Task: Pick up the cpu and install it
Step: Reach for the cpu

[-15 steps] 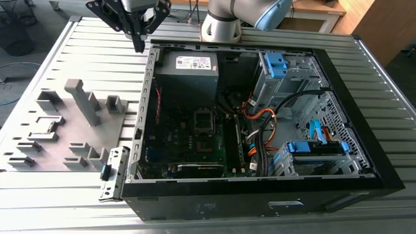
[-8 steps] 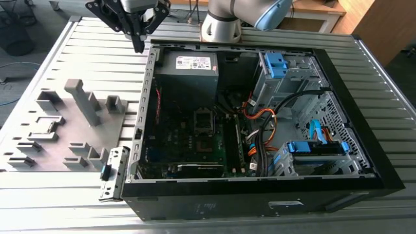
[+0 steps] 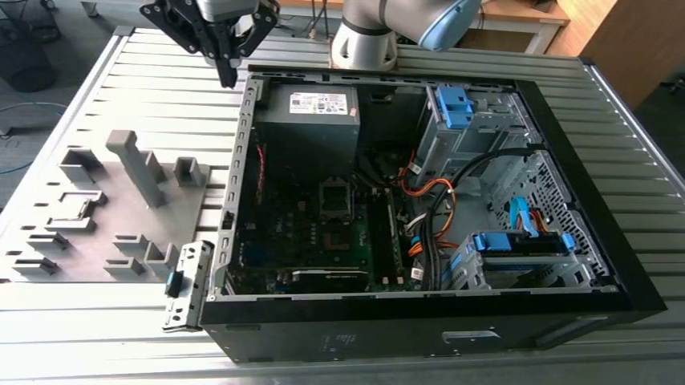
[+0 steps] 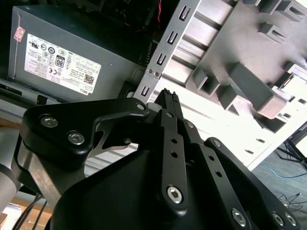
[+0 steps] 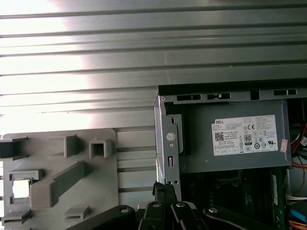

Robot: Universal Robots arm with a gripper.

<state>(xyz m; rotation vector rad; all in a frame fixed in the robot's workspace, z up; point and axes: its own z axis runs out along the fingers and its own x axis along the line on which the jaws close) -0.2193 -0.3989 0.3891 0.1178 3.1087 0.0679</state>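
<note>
The two black fingers (image 4: 170, 143) are pressed together at their tips with nothing between them; the gripper (image 3: 228, 79) points down at the slatted table (image 3: 96, 96), just outside the far corner of the case (image 3: 428, 329) on the exterior view's left, and both wrist views show its tip (image 4: 168, 97) (image 5: 160, 188) close to the case's perforated edge, beside the power supply (image 5: 230, 139); the one arm (image 3: 386, 24) reaches in from behind the case, its wrist bent so the gripper hangs near upright. The one cpu (image 5: 20, 188) appears as a pale square lying flat in a framed nest on the grey fixture plate (image 5: 103, 177); in the exterior view that nest (image 3: 73, 212) is on the plate's side away from the case, well apart from the gripper. The plate carries several upright grey blocks, the tallest a long bar (image 3: 137, 164). The case lies open on its side; inside are one power supply (image 3: 310, 120) at the far end, one motherboard (image 3: 310, 233) with one dark socket (image 3: 335, 196) near its middle, two blue-fronted drive bays (image 3: 451, 108) (image 3: 519, 243) toward the exterior view's right, and orange and black cables (image 3: 434, 200) between board and bays. One metal bracket (image 3: 184, 285) is attached at the case's near corner.
</note>
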